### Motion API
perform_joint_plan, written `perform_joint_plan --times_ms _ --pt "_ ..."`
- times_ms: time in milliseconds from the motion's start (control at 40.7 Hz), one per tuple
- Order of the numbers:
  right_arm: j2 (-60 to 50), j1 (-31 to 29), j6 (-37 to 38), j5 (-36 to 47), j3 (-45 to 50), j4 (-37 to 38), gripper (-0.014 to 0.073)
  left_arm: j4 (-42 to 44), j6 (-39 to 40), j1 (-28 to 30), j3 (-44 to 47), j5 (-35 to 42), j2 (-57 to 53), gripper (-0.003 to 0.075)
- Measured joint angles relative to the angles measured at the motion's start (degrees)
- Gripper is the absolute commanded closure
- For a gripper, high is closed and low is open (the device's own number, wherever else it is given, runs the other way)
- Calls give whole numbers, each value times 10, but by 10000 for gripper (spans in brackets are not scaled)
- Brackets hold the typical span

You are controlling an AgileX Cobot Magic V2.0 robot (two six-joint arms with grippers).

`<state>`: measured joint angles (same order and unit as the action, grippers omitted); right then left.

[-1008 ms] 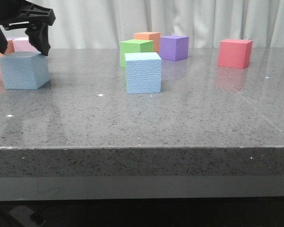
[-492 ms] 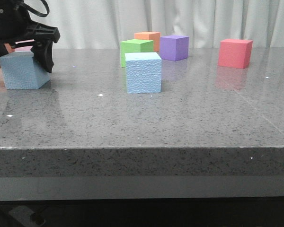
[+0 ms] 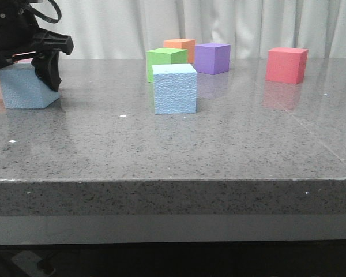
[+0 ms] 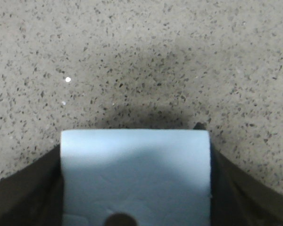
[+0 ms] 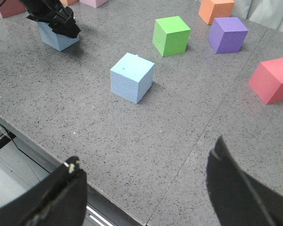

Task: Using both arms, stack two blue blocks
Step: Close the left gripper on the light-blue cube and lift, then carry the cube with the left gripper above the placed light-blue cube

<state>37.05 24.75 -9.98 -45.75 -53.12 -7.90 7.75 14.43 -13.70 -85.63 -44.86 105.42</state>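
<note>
Left pincer clamped around pale sky-blue pebbled foam cube on grey speckled tabletop, for lifting | right pincer spread wide, empty | second pale blue foam cube centred as base.

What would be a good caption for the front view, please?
Left gripper closed around one blue block at the table's left, the second blue block waiting mid-table.

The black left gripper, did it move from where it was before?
Yes. The black left gripper came down around the pale blue bumpy foam cube on the left, judged against the grey stone table's far edge.
</note>
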Motion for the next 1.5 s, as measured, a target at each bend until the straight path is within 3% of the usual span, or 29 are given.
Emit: perform_joint_plan --times_ms 148,369,640,910,1156,1500 --pt "0 0 0 0 0 0 53 -3 -34 -3 -34 -64 0 385" --pt "0 0 0 0 0 0 53 -65 -181 -35 -129 -155 0 385" --pt "0 0 0 0 0 0 53 -204 -446 -106 -217 -187 0 386" --pt "0 0 0 0 0 0 53 -245 -694 -181 -224 -164 4 385" --pt "0 0 0 0 0 0 53 -246 -736 -191 -224 -107 27 385" --pt "0 0 0 0 0 0 53 -243 -763 -191 -224 -97 60 385"
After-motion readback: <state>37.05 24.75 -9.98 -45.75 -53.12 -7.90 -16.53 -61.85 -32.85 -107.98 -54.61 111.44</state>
